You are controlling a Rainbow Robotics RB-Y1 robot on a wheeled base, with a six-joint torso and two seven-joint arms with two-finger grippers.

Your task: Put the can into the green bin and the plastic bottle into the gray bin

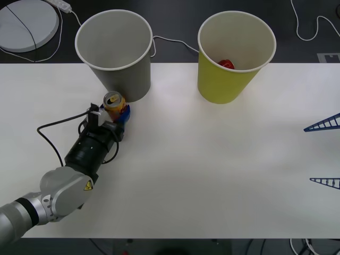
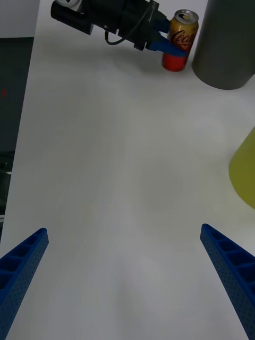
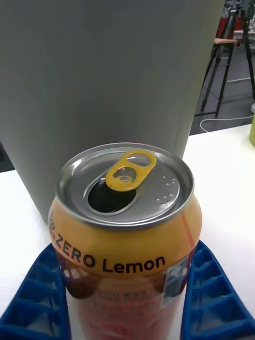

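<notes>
The can (image 1: pixel 113 101) (image 2: pixel 178 40) (image 3: pixel 125 228), orange-topped with a red base and an opened gold tab, stands upright on the white table right in front of the gray bin (image 1: pixel 125 79) (image 2: pixel 228 42) (image 3: pixel 106 69). My left gripper (image 1: pixel 118 111) (image 2: pixel 172 49) (image 3: pixel 126 252) is shut on the can, one blue finger pressed to each side. The green bin (image 1: pixel 220 85) (image 2: pixel 245 170) stands to the right of the gray one. At the table's right edge my right gripper (image 1: pixel 325 153) (image 2: pixel 123 229) hangs open and holds nothing. The plastic bottle is out of view.
A small red object (image 1: pixel 227 64) lies inside the green bin; I cannot tell what it is. A round white device (image 1: pixel 24 24) and white cables (image 1: pixel 170 41) lie on the dark surface behind the table. Bare white tabletop (image 1: pixel 212 159) stretches between the two arms.
</notes>
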